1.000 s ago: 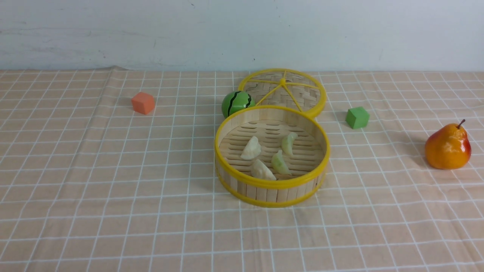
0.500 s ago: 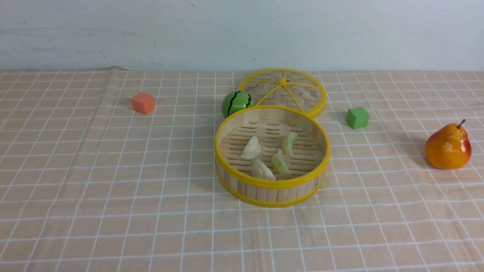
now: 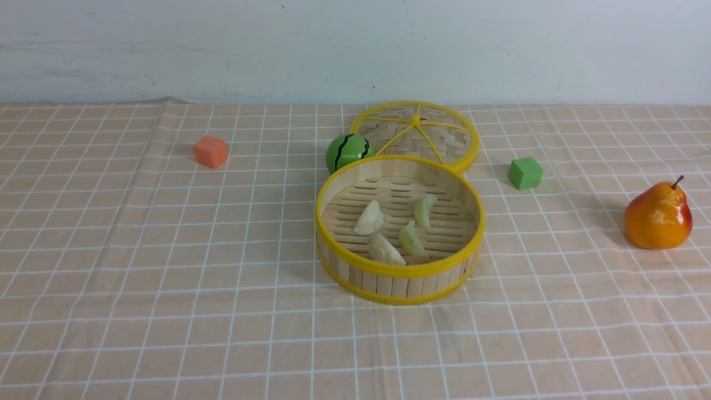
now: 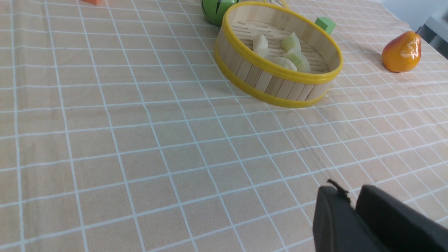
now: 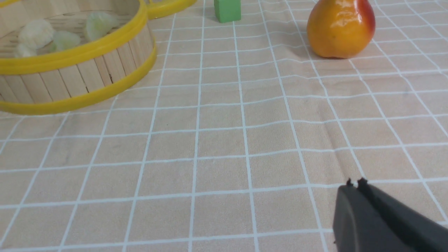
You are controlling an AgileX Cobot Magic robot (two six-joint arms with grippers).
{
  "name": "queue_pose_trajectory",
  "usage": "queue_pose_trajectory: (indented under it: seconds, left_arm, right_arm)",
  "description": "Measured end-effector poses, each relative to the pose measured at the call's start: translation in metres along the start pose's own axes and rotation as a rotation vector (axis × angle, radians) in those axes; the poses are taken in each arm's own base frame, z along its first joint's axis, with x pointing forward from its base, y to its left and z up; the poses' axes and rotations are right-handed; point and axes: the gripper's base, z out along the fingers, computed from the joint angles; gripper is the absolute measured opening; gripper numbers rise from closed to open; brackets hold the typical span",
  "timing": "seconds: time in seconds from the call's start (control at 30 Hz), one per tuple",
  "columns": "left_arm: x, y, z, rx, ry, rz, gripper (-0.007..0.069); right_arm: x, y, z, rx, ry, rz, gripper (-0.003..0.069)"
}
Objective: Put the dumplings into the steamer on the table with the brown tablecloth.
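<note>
Bamboo steamer (image 3: 400, 229) sits right of centre in the front view, all four dumplings (image 3: 395, 229) lying on its slatted floor, exactly as in the earlier frames; nothing has shifted. No arm enters that view. Left gripper (image 4: 351, 204), lower right of its wrist view, appears almost closed and empty, though cropping limits certainty. Right gripper (image 5: 354, 184) is closed, empty. Judgement: loading is complete.

The table (image 3: 166, 311) is covered by the brown tablecloth (image 3: 111, 250). On it, the steamer (image 3: 400, 278) is set centrally, with a lid (image 3: 416, 136) and watermelon ball (image 3: 349, 151) toward the far edge. An orange cube (image 3: 210, 151) is seen left, a green cube (image 3: 525, 173) and pear (image 3: 658, 216) right.
</note>
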Motion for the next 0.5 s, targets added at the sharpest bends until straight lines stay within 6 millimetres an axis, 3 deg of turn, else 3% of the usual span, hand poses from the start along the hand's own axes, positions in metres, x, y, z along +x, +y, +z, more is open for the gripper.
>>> queue_pose_trajectory:
  seconds: [0.5]
  left_arm:
    - [0.0,0.0,0.0,0.0,0.0,0.0,0.0092]
  right_arm:
    - [0.0,0.0001,-0.0001,0.0,0.002,-0.005,-0.0018]
